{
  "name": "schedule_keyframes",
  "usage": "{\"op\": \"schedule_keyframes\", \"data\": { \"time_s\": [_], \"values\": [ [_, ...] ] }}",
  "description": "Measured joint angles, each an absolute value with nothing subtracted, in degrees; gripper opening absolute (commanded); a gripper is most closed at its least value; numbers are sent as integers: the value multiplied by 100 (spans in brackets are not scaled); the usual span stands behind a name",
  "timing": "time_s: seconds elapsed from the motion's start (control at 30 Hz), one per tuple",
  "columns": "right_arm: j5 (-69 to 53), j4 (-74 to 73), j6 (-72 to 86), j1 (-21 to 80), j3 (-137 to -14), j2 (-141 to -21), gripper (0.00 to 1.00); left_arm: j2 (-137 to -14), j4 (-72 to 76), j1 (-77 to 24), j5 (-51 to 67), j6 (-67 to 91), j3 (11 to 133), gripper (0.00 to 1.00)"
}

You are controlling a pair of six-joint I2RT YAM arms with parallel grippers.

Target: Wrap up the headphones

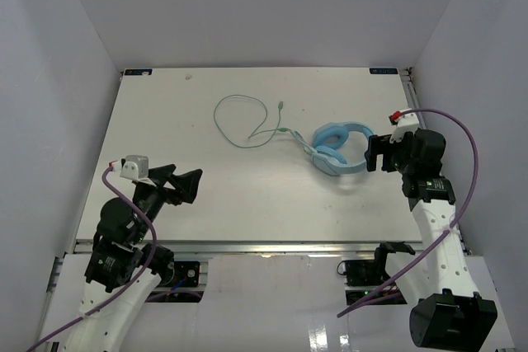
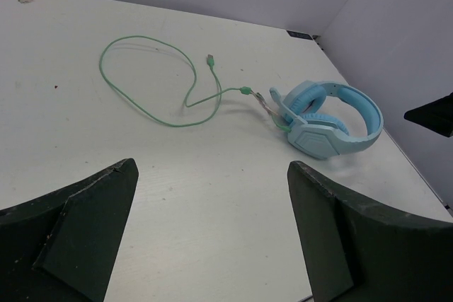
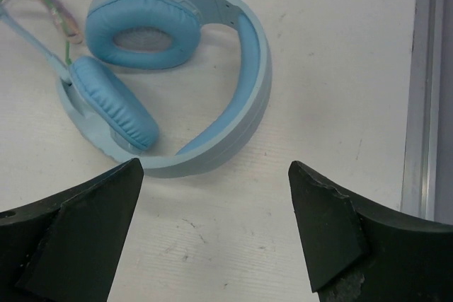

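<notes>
Both grippers are spread wide and hold nothing. The left gripper (image 1: 188,184) hovers over the table (image 1: 247,212), well apart from the headphones (image 1: 337,150). The right gripper (image 1: 373,152) sits just beside their headband, and the cable (image 1: 235,117) lies in a loose loop on the table left of the earcups.

White table (image 1: 247,204): headphones (image 1: 337,149) lying right of centre, cable (image 1: 239,121) looped leftward.

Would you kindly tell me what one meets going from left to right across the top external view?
The black left gripper, open → thin pale green cable, looped → light blue over-ear headphones → black right gripper, open.
</notes>
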State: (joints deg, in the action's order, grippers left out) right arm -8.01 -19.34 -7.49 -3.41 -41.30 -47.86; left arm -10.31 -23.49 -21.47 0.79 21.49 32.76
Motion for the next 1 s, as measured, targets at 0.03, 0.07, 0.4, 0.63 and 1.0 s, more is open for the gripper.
{"op": "schedule_keyframes", "data": {
  "time_s": [0.03, 0.07, 0.4, 0.63, 1.0],
  "values": [
    [-991, -1945, -942, -342, -4130, -4776, 90, -1023, -2349, -2147, 84, 2149, 3271, 98],
    [-1218, -1961, -1167, -342, -4130, -4779, 90, -1019, -2349, -2147, 87, 2148, 3269, 98],
    [-2431, -2075, -1666, -367, -4268, -5524, 90, -996, -2346, -2147, 149, 2147, 3269, 98],
    [-1564, -2041, -693, -568, -4834, -6549, 96, -989, -2335, -2147, 223, 2145, 3267, 98],
    [-308, -2145, 501, -573, -5497, -8069, 87, -989, -2301, -2147, 287, 2141, 3260, 98]
  ]
}}
